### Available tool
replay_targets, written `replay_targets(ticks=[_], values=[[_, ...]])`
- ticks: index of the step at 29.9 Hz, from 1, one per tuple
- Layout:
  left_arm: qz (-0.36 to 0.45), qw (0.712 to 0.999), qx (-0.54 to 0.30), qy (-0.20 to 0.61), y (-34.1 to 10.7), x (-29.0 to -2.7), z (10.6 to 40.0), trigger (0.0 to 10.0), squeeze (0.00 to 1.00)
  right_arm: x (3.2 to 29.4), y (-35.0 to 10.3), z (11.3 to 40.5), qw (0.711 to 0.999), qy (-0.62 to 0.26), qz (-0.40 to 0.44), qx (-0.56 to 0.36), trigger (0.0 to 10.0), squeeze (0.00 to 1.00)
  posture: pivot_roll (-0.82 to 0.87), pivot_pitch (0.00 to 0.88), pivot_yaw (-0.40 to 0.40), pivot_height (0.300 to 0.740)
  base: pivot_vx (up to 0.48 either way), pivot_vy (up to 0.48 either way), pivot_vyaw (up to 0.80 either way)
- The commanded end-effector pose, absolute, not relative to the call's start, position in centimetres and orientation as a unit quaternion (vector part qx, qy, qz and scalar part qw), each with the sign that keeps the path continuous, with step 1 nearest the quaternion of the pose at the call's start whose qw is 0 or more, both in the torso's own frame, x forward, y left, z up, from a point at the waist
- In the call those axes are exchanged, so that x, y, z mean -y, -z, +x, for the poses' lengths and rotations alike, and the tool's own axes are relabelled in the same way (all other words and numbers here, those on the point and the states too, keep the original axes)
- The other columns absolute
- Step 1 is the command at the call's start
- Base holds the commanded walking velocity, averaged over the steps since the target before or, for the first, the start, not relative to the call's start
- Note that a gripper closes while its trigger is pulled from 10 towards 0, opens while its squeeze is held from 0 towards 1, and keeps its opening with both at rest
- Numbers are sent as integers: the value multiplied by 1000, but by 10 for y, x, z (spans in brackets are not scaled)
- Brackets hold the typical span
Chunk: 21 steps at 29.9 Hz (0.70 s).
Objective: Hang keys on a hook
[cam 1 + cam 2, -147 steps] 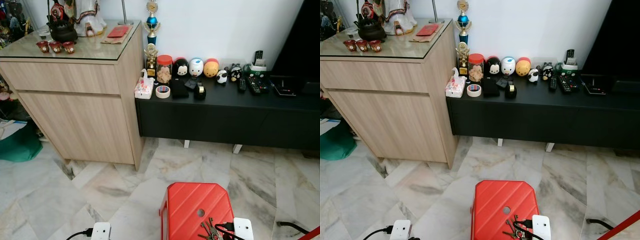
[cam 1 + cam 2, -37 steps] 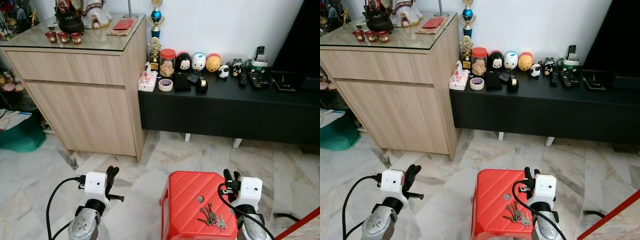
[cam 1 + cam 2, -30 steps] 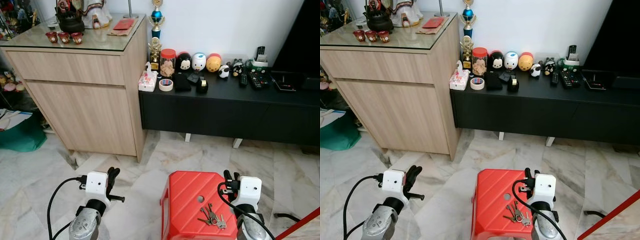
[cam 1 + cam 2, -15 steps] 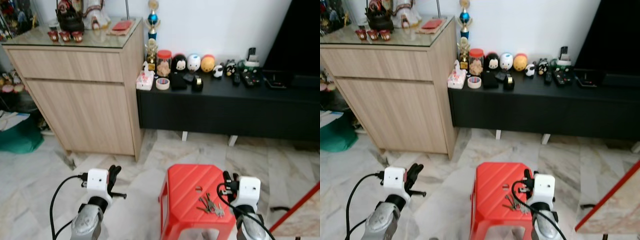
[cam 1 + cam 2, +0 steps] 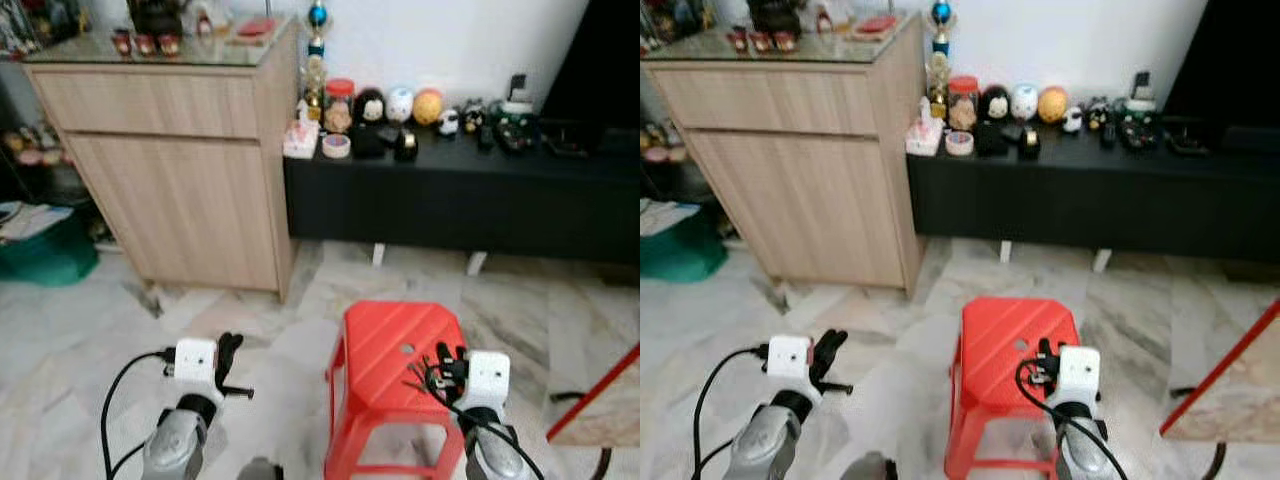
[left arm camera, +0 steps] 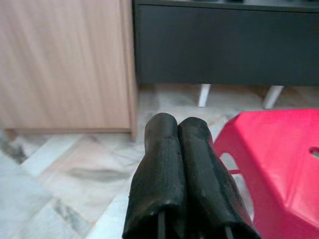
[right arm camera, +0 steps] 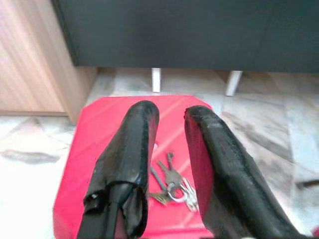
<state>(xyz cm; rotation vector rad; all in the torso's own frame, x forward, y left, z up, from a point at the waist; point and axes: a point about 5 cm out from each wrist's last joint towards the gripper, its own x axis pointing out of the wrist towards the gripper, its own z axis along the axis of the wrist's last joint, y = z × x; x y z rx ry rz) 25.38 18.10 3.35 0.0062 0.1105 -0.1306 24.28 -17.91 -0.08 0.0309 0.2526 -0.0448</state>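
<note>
Reaching for the keys (image 7: 172, 182) was the step in hand, judging by the layout: the bunch lay flat on top of the red stool (image 5: 385, 345), toward the stool's right edge and a little in front of the round hole in its seat. The right gripper (image 7: 167, 112) hovered above the stool with its two black fingers parted, the gap between them lined up over the bunch but not yet touching it. The left gripper (image 6: 175, 127) hung off the stool's left side over the marble floor (image 5: 90, 330), its fingers pressed together and holding nothing.

No hook could be made out anywhere near the stool, so the hanging itself looked some way off. The next move would probably call for the right gripper to drop straight down onto the seat and pinch the ring or a key shaft, a shallow grasp since the keys lay flush against the plastic.

In the right wrist view the bunch fanned out from its ring, the longest keys running diagonally away from the ring toward the stool's far edge, facing the black TV console (image 5: 450, 205). Exact key orientations were too blurred to settle in the head views.
</note>
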Motion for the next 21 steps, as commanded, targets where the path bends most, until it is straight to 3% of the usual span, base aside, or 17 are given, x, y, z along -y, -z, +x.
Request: replay_targets(ticks=[1, 21], values=[[5, 996, -46, 73, -39, -178, 258, 10000, 0, 183, 2, 243, 991, 28, 16, -128, 10000, 0, 10, 0, -20, 663, 0, 0, 0], [-1, 996, -46, 77, -40, -174, 258, 10000, 0, 187, 9, 244, 989, 30, 15, -142, 10000, 0, 9, 0, -23, 663, 0, 0, 0]])
